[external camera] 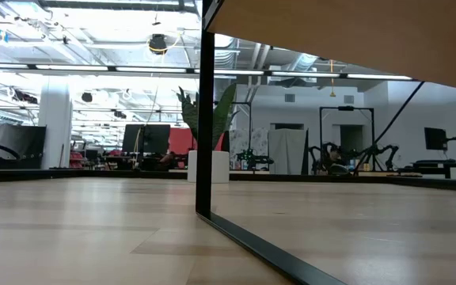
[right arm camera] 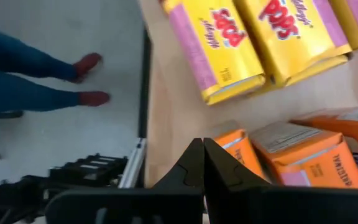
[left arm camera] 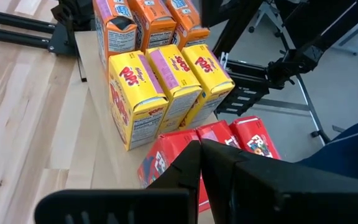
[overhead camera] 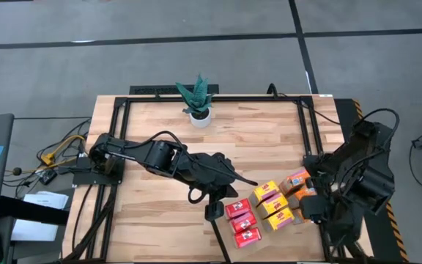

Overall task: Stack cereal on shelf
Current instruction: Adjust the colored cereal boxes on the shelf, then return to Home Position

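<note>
Cereal boxes stand in three rows on the shelf (left arm camera: 98, 143): red boxes (overhead camera: 242, 221) just beyond the left fingers (left arm camera: 199, 163), yellow boxes (overhead camera: 272, 205) next, orange boxes (overhead camera: 299, 183) under the right fingers (right arm camera: 202, 163). Both pairs of fingers are closed, holding nothing. Stacking appears finished; the next move is probably withdrawal without nudging the rows.

Count of stock on the table, by kind. Red cereal boxes (overhead camera: 242, 221): three, in one row. Yellow cereal boxes (overhead camera: 272, 205): three, in a row beside the red. Orange cereal boxes (left arm camera: 146, 22): three seen from the left wrist (the overhead view shows only part of this row, under the right arm). Total boxes: nine. Potted plant (overhead camera: 197, 99): one. Robot arms: two. Person: one, legs only (right arm camera: 36, 81).
</note>
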You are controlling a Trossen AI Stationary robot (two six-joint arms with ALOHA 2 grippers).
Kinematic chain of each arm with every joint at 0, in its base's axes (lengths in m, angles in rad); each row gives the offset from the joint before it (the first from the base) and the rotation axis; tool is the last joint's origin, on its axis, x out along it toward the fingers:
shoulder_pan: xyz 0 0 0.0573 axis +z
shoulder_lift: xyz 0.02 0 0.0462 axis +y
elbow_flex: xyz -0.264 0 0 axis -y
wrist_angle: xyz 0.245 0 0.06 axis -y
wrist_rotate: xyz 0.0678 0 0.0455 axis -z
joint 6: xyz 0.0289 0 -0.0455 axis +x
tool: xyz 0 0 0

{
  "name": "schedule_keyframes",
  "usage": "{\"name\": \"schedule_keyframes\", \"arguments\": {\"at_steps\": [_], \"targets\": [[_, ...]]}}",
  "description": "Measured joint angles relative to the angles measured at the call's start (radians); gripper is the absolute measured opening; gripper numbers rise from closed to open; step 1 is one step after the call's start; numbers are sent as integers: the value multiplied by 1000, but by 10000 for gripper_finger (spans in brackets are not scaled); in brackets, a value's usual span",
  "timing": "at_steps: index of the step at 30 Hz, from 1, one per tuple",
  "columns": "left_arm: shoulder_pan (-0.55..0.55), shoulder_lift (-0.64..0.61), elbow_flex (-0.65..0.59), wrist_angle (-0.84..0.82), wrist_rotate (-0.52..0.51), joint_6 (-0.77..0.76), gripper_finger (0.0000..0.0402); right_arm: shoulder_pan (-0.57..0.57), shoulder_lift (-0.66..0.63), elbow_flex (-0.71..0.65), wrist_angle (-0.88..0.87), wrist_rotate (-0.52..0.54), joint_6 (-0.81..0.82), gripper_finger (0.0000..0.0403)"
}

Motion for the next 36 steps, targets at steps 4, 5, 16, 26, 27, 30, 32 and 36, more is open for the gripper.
{"name": "schedule_keyframes", "arguments": {"at_steps": [4,5,16,26,27,30,32,36], "targets": [[0,0,0,0,0,0,0,2,23,0,-43,-8,2,18],[0,0,0,0,0,0,0,4,27,0,-44,-12,3,17],[0,0,0,-4,1,0,0,0,27,0,-45,-21,11,19],[0,0,0,43,18,-8,0,-11,25,68,-45,-22,-73,17],[0,-1,0,61,39,-8,0,-12,25,93,-45,-19,-99,20],[0,-10,0,124,106,2,0,-12,25,200,-44,52,-208,32],[-2,-20,8,144,135,23,0,-12,24,288,-44,81,-313,36],[-8,-34,28,105,143,62,0,-31,12,454,-42,73,-544,38]]}}
